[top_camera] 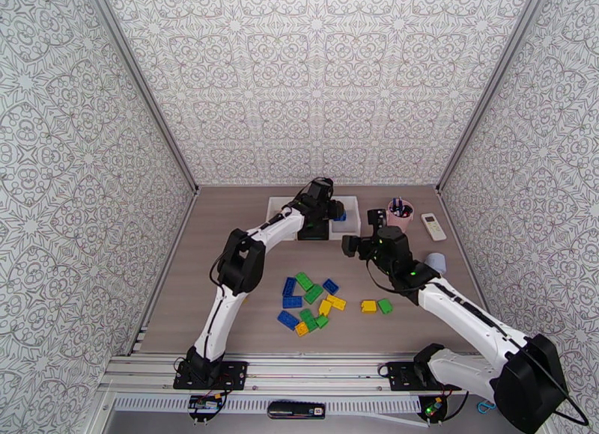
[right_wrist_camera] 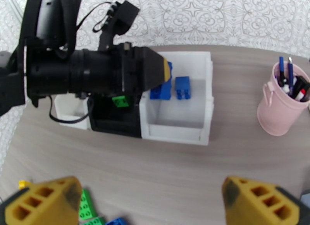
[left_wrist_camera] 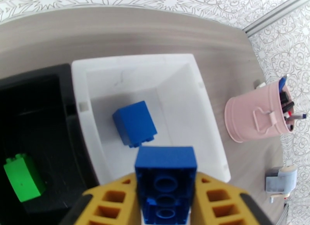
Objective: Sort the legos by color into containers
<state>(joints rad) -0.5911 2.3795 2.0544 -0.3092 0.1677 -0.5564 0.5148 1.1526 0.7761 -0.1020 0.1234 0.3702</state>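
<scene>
Blue studded brick (left_wrist_camera: 164, 163) sits pinched in the left hand (left_wrist_camera: 166, 179) above the smooth-walled white bin (left_wrist_camera: 182, 86) at 12 o'clock; right hand (right_wrist_camera: 151, 189) gapes empty over woodgrain worktop (right_wrist_camera: 174, 163).

Three containers (top_camera: 355, 220) are standing along the far edge of the tabletop (top_camera: 224, 233) — two white, one black. Two blue legos (left_wrist_camera: 135, 123) are showing at the right white one, and a single green lego (left_wrist_camera: 23, 177) is lying in the black. Toward the tabletop's middle, four blue, four yellow and about five green are lying loose. One pink cup (top_camera: 399, 217) and one white remote (top_camera: 433, 226) are sitting near the far right corner.
</scene>
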